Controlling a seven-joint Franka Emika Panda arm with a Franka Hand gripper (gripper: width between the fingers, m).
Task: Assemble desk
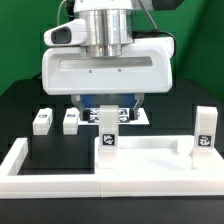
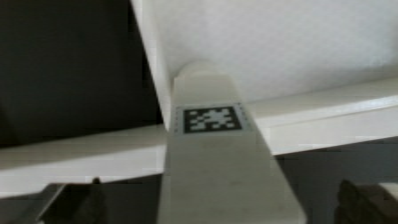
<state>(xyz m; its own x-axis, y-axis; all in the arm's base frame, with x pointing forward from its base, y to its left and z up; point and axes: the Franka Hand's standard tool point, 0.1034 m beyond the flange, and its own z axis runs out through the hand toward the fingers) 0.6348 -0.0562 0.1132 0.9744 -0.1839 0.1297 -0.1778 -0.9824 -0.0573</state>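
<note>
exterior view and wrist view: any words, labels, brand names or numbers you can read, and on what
No words, numbers or brand names can be read in either view.
Near upright leg: a square black-and-white tag, a code pattern with no letters.
Far upright leg: the same kind of tag, too small to make out.
Two lying legs: markings too small to read.
Marker board: mostly hidden.

Long white border bars on black table; marker board partly hidden; green backdrop behind
</note>
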